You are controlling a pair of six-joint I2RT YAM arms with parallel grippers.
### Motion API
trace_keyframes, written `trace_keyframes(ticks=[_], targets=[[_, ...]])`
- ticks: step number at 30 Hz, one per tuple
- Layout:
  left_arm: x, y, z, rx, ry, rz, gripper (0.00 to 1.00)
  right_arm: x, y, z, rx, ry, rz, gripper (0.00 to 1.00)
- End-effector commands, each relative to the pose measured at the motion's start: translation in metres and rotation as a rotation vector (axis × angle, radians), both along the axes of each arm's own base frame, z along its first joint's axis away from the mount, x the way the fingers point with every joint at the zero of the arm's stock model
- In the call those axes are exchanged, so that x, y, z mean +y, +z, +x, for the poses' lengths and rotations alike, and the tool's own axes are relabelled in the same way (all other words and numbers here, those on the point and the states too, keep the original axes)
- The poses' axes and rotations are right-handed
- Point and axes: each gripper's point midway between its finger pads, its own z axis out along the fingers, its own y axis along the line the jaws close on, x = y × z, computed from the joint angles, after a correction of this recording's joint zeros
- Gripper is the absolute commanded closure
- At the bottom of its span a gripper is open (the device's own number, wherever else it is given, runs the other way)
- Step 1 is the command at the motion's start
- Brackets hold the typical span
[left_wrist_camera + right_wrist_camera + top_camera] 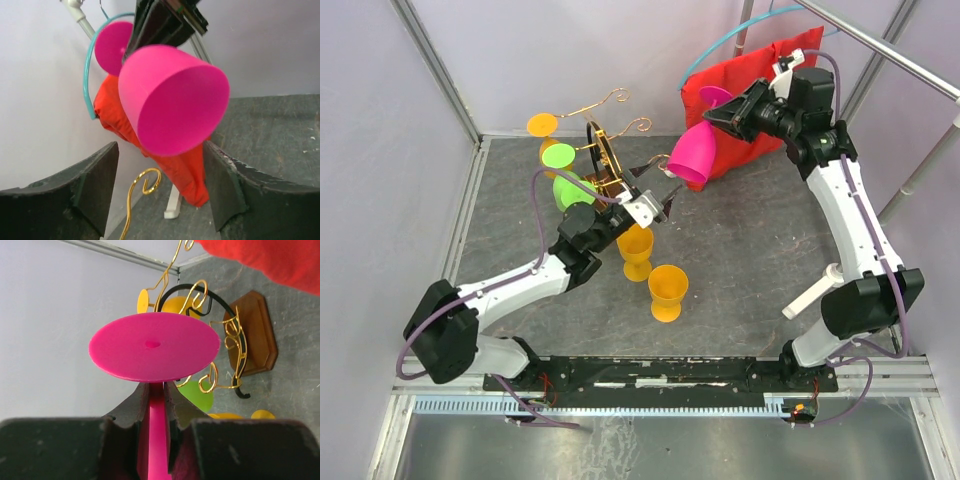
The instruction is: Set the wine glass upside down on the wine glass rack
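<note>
The pink wine glass (692,155) hangs in the air right of the wine glass rack (605,160), tilted with its mouth toward the rack. My right gripper (722,113) is shut on its stem. In the right wrist view the fingers (145,400) clamp the pink stem (157,435) just under the round foot (155,347). Beyond it are the rack's gold scrolls (227,335) and wooden base (255,335). My left gripper (660,197) is open and empty beside the rack, below the glass. Its view shows the pink bowl (170,100) above the open jaws and one gold scroll (145,182).
A green glass (568,186) and an orange-yellow glass (543,127) hang on the rack's left side. Two orange glasses (636,250) (668,290) stand on the table in front of it. A red cloth (750,85) hangs at the back right. A white handle (815,290) lies by the right arm.
</note>
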Motion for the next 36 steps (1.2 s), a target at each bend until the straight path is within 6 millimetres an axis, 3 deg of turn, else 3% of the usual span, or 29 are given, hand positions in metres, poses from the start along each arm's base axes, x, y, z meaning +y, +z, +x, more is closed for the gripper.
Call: trace_keyframes(ticks=[1, 8, 14, 19, 23, 27, 36], targets=[[0.012, 0.008, -0.006, 0.056, 0.018, -0.041, 0.22, -0.013, 0.028, 0.008, -0.158, -0.018, -0.095, 0.99], [0.037, 0.031, 0.023, 0.294, 0.085, -0.150, 0.15, -0.050, 0.021, 0.008, -0.269, -0.098, -0.402, 0.99], [0.067, 0.065, 0.048, 0.376, 0.085, -0.253, 0.14, -0.083, -0.004, 0.013, -0.330, -0.164, -0.643, 0.99], [0.097, 0.087, 0.063, 0.438, 0.125, -0.311, 0.13, -0.092, -0.027, 0.019, -0.434, -0.203, -0.717, 0.99], [0.117, 0.096, 0.074, 0.500, 0.144, -0.331, 0.13, -0.083, -0.040, 0.024, -0.531, -0.176, -0.707, 0.99], [0.130, 0.092, 0.081, 0.548, 0.165, -0.302, 0.13, -0.064, -0.049, 0.029, -0.607, -0.123, -0.708, 0.99], [0.147, 0.083, 0.083, 0.591, 0.192, -0.293, 0.13, -0.018, -0.043, 0.033, -0.797, -0.059, -0.755, 0.99]])
